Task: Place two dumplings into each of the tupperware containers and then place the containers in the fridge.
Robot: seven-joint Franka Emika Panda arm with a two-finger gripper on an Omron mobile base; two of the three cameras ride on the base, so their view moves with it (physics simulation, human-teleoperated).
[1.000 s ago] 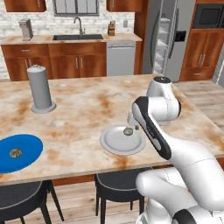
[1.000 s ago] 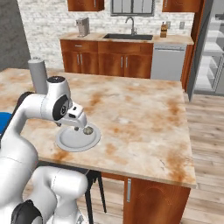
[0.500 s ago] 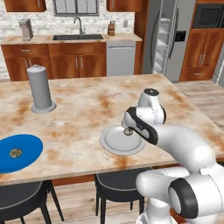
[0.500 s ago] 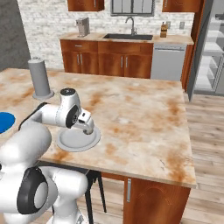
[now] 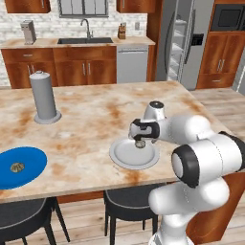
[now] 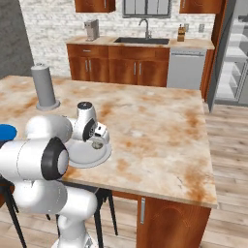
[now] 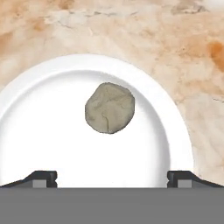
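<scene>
Now we have the gripper point(image 7: 112, 177) spread fully wide and empty above the round light-grey plate point(image 7: 39, 131), where one dumpling point(image 7: 110, 107) lies a little toward twelve o'clock of the plate's middle. We should, we judge, descend straight with the dumpling centred between both fingertips point(image 7: 41, 178), closing gently so the lumpy ball does not roll toward the rim.

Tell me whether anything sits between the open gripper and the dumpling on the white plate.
Nothing visible does. The gripper hangs open above the dumpling, which lies alone on the white plate.
</scene>
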